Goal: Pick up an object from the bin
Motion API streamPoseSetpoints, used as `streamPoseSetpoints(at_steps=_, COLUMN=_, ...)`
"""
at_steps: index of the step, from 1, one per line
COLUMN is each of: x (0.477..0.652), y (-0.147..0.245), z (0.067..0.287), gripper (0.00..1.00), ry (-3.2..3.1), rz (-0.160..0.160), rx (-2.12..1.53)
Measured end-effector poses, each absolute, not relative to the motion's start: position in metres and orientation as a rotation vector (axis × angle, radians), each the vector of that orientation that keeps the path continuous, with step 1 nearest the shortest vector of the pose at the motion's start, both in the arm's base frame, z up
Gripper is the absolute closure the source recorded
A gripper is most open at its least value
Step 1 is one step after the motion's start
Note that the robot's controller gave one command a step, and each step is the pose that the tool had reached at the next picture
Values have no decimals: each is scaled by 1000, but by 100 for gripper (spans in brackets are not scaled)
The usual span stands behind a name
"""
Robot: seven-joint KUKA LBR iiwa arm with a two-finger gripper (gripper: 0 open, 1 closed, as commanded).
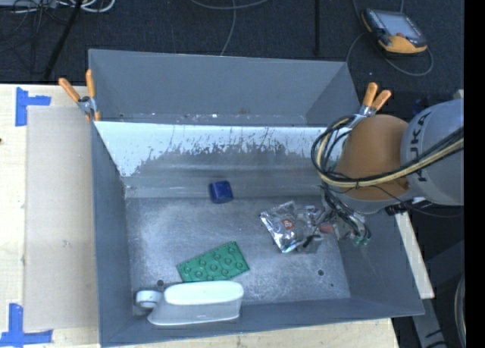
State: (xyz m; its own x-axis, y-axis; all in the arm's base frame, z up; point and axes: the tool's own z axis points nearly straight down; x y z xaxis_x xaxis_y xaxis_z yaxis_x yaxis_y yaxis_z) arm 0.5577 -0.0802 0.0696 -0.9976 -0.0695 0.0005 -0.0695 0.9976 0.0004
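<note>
The gripper hangs low beside a crumpled silvery wrapper, perhaps touching it. I cannot tell if the gripper is apart or clamped. A green studded plate lies farther off.

Open floor lies between blue block, green plate and wrapper.

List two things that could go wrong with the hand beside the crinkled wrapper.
The wrapper is shiny and crumpled, so it may slip or crush rather than lift cleanly. The hand sits close to the bin's right wall, so a sideways move might scrape it.
</note>
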Motion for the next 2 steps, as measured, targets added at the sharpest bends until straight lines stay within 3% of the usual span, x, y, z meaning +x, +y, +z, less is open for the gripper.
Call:
streamPoseSetpoints(at_steps=1, x=543, y=-71, z=181, gripper=100, ry=-3140, rz=2, rx=240)
streamPoseSetpoints(at_steps=2, x=548, y=-73, z=248, gripper=100, ry=-3141, rz=3, rx=241)
